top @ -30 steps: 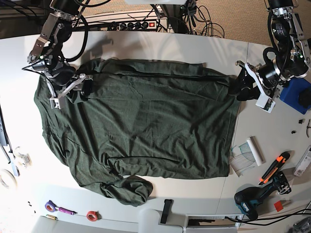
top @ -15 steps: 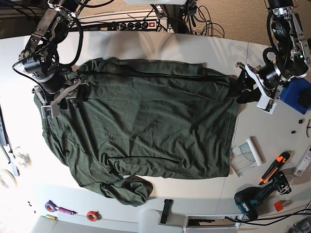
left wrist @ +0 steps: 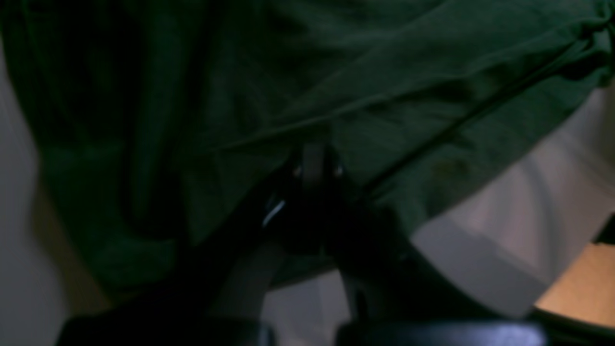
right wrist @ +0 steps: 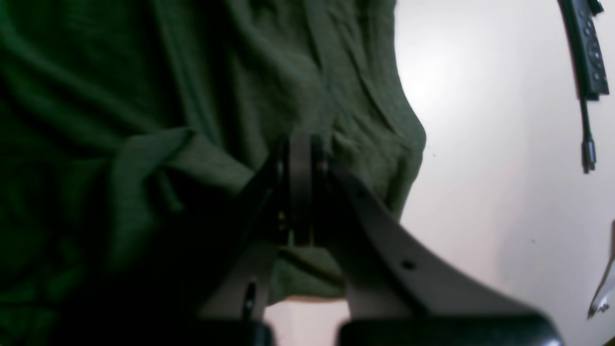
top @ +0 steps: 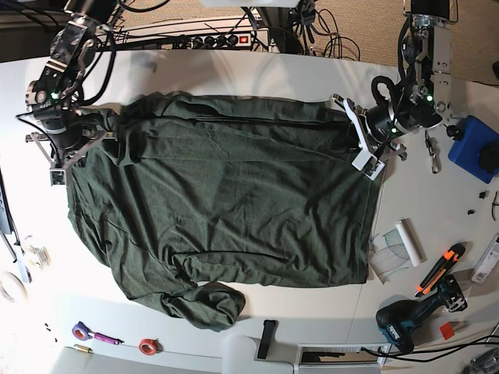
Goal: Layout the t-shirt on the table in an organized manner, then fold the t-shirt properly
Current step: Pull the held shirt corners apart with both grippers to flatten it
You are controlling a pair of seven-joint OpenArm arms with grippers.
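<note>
The t-shirt (top: 234,202) is matt dark green knit cloth, fine-textured and softly creased. The table (top: 257,74) under it is smooth and white with a faint sheen. My left gripper has smooth pale plastic parts; my right gripper looks grey and metallic.

Left black-and-silver jointed arm (top: 422,66): cylindrical joints, looped black cables, green light | right black-and-silver jointed arm (top: 62,66): same build | right gripper (right wrist: 300,149): pale grey finger plates (right wrist: 375,250), small round hole, black base.
</note>
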